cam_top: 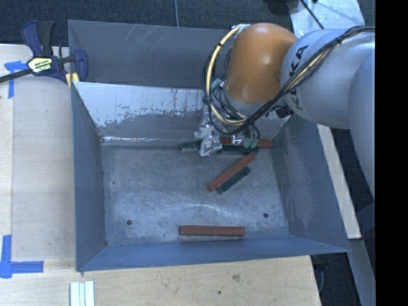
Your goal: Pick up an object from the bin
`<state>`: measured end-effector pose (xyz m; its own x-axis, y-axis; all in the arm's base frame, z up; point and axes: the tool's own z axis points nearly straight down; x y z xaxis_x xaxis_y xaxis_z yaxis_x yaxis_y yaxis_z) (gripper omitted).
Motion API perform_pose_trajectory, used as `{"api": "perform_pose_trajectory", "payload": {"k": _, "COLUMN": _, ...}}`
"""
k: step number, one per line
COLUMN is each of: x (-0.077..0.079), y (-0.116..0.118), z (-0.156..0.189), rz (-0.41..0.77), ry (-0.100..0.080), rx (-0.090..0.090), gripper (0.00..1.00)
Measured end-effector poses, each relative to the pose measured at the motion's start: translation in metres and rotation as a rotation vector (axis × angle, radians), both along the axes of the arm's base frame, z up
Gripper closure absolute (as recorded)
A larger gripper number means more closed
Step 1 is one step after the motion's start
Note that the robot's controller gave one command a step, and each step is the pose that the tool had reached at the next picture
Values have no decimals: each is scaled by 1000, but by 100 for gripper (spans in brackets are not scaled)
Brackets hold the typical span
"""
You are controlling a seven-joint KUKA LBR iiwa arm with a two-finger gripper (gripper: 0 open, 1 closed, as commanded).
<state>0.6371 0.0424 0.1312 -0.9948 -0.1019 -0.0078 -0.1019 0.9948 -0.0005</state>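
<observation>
You're looking at a robotics lab, probably a grasp-testing cell: a large industrial arm [331,75] with an orange wrist cover [258,62] and looped cables [215,65] reaches into a scuffed grey metal bin [89,190].

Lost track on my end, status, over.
Gripper at back wall, between a green piece and a red piece. Red-brown stick just in front. Brown bar by front wall, well clear.

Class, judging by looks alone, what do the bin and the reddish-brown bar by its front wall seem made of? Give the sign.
Bin: grey sheet metal, matt, scratched and scuffed on its back wall. Reddish-brown bar: flat, straight-edged, evenly dull; perhaps plastic or painted wood, the look leaves it open.
</observation>
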Motion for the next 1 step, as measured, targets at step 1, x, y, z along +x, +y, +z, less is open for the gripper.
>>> {"api": "perform_pose_trajectory", "payload": {"k": 1, "x": -1, "y": 0, "z": 20, "rz": -11, "ry": 2, "rx": 1, "gripper": 100}}
